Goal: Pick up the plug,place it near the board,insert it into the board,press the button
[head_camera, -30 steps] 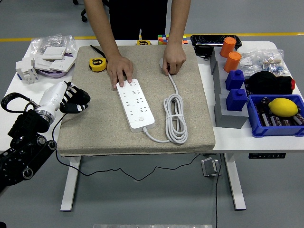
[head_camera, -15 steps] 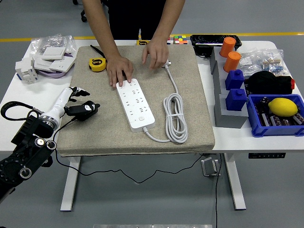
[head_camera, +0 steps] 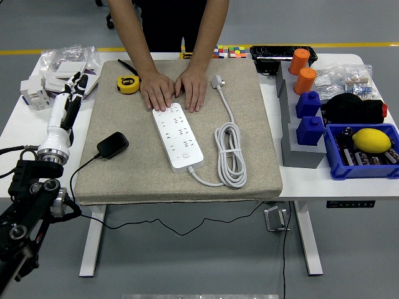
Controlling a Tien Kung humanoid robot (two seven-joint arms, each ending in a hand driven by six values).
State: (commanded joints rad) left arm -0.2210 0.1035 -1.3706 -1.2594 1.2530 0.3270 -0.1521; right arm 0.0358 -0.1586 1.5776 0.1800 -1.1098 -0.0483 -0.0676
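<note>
Lying loose on the beige mat (head_camera: 249, 168), left of the white power strip (head_camera: 179, 137): black plug adapter (head_camera: 112, 144), likely light, rigid, smooth, trailing a thin cord. Best gripped across its blocky sides. Left hand (head_camera: 73, 88) off at the table's left, fingers extended, holding nothing; person's 2 hands (head_camera: 157, 91) steadying the strip.

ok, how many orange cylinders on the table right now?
2. Both stand at the far right of the table: one orange cylinder next to the black tray at the back edge, the other orange cylinder just in front of it, behind the blue blocks. None look hidden.
</note>
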